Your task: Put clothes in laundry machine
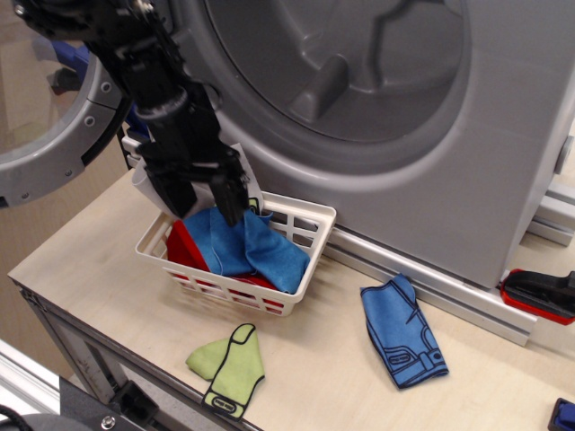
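Observation:
My gripper (205, 205) is open, fingers pointing down into the back left of the white lattice basket (305, 215). The fingertips stand over the top of the blue cloth (256, 247) and in front of the grey cloth (141, 184), which they mostly hide. A red cloth (184, 247) lies under the blue one in the basket. Another blue cloth with black outlines (402, 330) lies on the table to the right. The grey laundry machine's drum (359, 63) is open behind the basket. Its round door (54, 117) is swung out at the left.
A light green fabric piece (229, 364) lies near the table's front edge. A red and black object (539, 294) sits at the far right by the machine's metal base rail (431, 283). The basket stands right against the machine's front.

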{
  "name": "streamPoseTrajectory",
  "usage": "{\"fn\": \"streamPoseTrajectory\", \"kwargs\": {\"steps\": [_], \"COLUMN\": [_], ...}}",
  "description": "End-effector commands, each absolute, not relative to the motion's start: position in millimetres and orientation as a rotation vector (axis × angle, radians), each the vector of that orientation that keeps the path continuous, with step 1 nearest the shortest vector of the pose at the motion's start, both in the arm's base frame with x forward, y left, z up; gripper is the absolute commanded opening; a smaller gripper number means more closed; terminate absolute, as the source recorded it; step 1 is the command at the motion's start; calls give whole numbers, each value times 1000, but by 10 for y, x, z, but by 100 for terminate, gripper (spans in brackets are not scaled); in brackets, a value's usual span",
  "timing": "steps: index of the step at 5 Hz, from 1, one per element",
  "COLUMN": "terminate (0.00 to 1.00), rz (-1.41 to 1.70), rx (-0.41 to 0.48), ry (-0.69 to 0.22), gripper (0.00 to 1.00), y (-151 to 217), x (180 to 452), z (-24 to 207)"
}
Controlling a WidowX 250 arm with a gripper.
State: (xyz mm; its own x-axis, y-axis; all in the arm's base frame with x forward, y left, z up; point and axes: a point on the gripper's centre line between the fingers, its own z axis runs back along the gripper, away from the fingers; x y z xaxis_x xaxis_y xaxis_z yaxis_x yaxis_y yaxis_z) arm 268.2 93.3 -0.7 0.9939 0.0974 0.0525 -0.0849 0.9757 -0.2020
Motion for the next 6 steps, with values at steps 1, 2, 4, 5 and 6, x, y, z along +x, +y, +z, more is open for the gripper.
{"fn": "streamPoseTrajectory", "kwargs": {"steps": [1, 2, 4, 5, 6], "terminate": [0, 0, 0, 0, 0], "rz": [114, 125, 159, 168, 178], "rx": [-261, -240, -44, -4, 23], "ry": [8, 0, -201, -247, -293], "gripper": [100, 100, 100, 0, 0], "y": [642, 555, 645, 672, 680], "x": [2723, 2725, 2735, 2777, 2810], "z": [-127, -278, -493, -452, -125]}}
